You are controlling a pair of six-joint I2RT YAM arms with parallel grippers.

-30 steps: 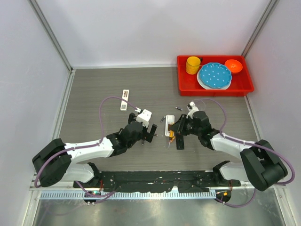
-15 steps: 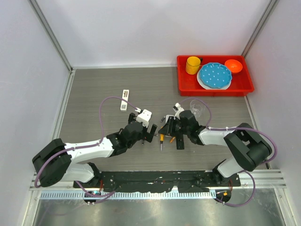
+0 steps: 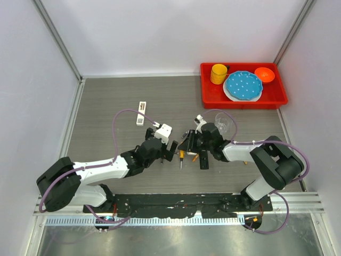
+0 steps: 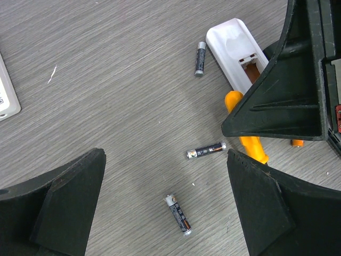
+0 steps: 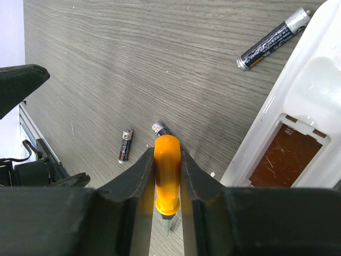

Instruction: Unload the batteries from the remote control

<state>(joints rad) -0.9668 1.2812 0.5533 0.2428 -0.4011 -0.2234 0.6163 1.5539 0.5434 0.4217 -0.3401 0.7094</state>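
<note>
The white remote control [image 4: 237,50] lies with its battery bay open and bare; it also shows in the right wrist view [image 5: 298,133]. Three slim dark batteries lie loose on the table: one beside the remote's end [image 4: 200,58], one mid-table [image 4: 206,151], one nearest the left gripper [image 4: 178,214]. My left gripper [image 4: 164,160] is open and empty above them, also seen from above [image 3: 169,152]. My right gripper [image 5: 167,154] is shut on the orange-handled screwdriver [image 5: 168,181], tip pointing down near two batteries [image 5: 125,145]. From above, the right gripper [image 3: 187,146] largely covers the remote.
A red tray [image 3: 213,98] at the back right holds a yellow cup [image 3: 218,73], a blue plate [image 3: 243,85] and an orange bowl [image 3: 264,74]. A second small white remote [image 3: 141,113] lies to the back left. A black piece [image 3: 204,161] lies beside the right gripper.
My right gripper has moved left with the screwdriver, closer to the left gripper. The left arm has not moved.
</note>
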